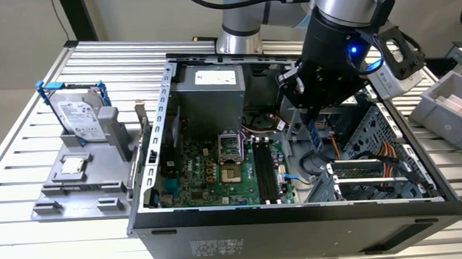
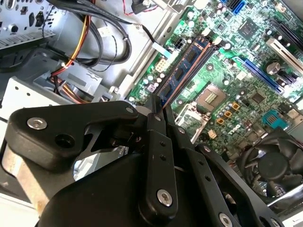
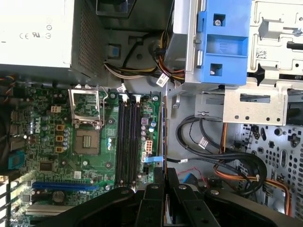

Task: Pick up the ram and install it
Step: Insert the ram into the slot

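One arm reaches down into one open case point(image 1: 297, 223). Its gripper point(image 1: 314, 114) is drawn narrow and clamped on the ram point(image 1: 316, 136), the single blue-green stick in the scene. In the exterior view the ram hangs upright below the gripper, inside the case and off the floor.

In the first wrist view the ram point(image 3: 164, 135) appears edge-on as a thin line over the motherboard's point(image 3: 52, 142) edge. It is beside the black slots point(image 3: 129, 139) and apart from them. I cannot count the slots for certain. They look bare, with nothing seated in them. In the second wrist view the black fingers point(image 2: 157, 137) meet on one end of the ram point(image 2: 182, 71), and its row of chips runs away from them.

One bare socket point(image 1: 230, 148) sits on the motherboard, on the exterior view's left of the slots. One grey power supply point(image 1: 210, 95) fills the far corner of the case. One round fan point(image 2: 277, 165) sits past the socket in the second wrist view.

Outside the case, on the exterior view's left, one silver hard drive point(image 1: 81, 115) in a blue frame stands on edge in one grey stand point(image 1: 77, 192). On the exterior view's right sits one grey bin point(image 1: 440, 111).
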Available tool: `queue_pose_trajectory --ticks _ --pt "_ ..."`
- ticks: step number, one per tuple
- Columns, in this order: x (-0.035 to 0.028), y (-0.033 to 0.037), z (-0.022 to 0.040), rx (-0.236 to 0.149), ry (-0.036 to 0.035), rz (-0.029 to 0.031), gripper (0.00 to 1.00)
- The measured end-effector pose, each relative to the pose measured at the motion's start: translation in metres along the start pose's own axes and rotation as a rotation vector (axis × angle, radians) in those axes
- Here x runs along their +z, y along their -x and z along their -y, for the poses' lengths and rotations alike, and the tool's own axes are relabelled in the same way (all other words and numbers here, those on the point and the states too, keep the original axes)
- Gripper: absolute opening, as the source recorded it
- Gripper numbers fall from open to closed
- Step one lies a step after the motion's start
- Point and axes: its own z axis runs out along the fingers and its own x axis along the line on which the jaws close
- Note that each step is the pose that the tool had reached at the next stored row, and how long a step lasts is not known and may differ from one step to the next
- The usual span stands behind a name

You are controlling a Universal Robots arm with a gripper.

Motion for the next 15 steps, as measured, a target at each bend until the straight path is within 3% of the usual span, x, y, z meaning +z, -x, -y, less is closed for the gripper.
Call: queue_pose_trajectory --ticks 10,15 --pt "0.0071 -0.0015 0.0001 0.002 -0.0004 0.0000 0.00" --pt "0.0074 -0.0015 0.0001 0.003 -0.0004 0.0001 0.00"
